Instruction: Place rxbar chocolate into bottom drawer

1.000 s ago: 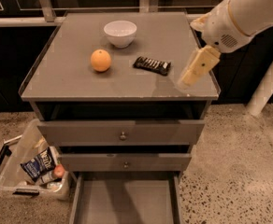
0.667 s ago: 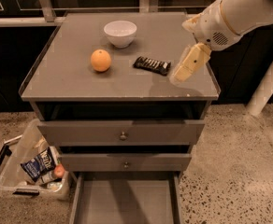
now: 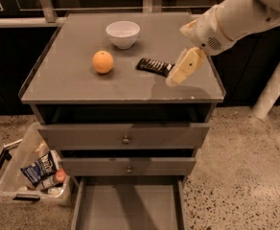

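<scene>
So, the glossy black rxbar chocolate (image 3: 154, 66) with white lettering is lying flat on the grey cabinet top (image 3: 82, 87), right of the round orange (image 3: 103, 62) and in front of the white bowl (image 3: 123, 34). The cream-coloured robot gripper (image 3: 173, 80) is hovering just beside its right end with nothing visibly in it; it's set wide open. I'm guessing the bar's light, slightly bendy and slick, so pinching across its narrow width mid-length looks safest. The wide grey bottom drawer (image 3: 128, 207) is sitting open below.

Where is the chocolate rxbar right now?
In the camera view, the rxbar chocolate lies flat on the cabinet top, between the orange and the gripper, which sits close to its right end.
</scene>
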`<state>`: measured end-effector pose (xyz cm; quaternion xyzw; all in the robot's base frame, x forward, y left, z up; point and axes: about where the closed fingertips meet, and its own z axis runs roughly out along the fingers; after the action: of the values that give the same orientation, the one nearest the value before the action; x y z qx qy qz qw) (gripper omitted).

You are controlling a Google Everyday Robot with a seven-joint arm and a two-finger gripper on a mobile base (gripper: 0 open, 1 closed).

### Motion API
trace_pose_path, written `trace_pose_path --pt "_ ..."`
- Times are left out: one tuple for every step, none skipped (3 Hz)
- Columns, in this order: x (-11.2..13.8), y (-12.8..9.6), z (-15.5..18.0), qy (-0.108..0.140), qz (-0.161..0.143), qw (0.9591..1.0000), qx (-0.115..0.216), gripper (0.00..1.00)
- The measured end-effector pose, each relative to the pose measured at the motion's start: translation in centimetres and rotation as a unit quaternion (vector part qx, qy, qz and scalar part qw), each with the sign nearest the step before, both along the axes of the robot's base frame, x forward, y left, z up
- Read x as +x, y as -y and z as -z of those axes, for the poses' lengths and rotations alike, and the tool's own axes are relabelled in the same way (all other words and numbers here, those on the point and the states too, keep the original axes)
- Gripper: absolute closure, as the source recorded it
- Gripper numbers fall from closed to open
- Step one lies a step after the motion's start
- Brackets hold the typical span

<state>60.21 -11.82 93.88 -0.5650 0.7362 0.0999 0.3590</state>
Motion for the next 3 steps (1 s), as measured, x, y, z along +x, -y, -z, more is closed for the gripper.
trace_pose_path --pt "3.2 -0.7 2.8 -0.017 0.014 0.9991 0.036 0.0" --pt "5.8 -1.1 5.7 -0.042 0.03 0.9967 0.064 0.0" --pt "8.2 -1.3 7.9 -0.056 0.043 0.9941 0.083 0.0"
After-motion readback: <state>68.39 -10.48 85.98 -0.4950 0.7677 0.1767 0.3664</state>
